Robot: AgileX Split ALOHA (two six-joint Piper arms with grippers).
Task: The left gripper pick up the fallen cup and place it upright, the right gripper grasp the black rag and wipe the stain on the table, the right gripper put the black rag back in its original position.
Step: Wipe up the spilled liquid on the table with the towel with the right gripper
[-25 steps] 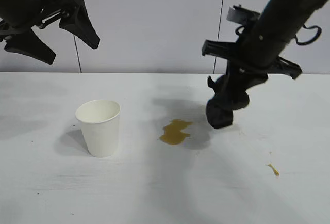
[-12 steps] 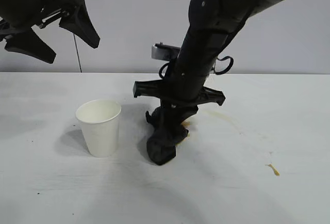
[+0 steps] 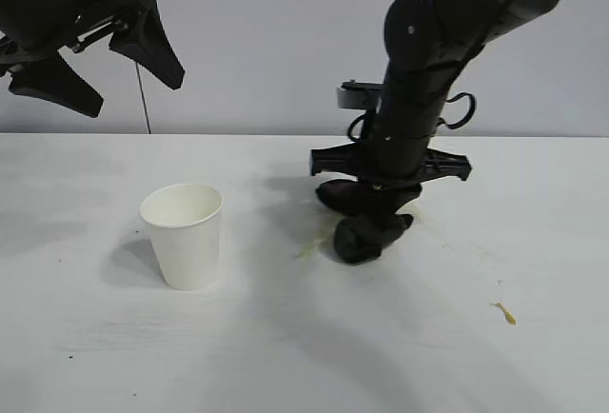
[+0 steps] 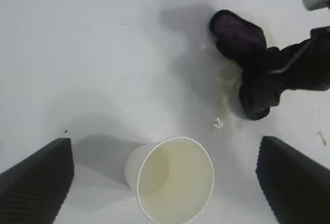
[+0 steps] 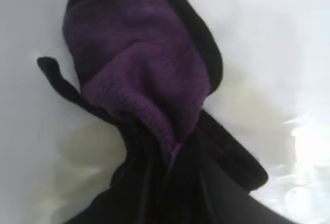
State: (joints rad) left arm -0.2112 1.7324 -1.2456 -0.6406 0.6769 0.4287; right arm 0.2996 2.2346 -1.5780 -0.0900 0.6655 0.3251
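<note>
Rag point(image 3: 366, 223): under the right gripper point(image 3: 373, 232), pressed on the table point(image 3: 304, 356), over the stain point(image 3: 309, 247).
Cup point(image 3: 183, 235): upright, well left of that gripper.
Left gripper point(image 3: 95, 70): high, above and behind the cup.

cup point(image 3: 182, 234): white paper, upright, empty, left on table point(image 3: 114, 356) | rag point(image 3: 366, 227): black with purple patch, bunched, pressed on table right of cup | stain point(image 3: 309, 248): faint yellowish smear at rag's edge, mostly covered
</note>
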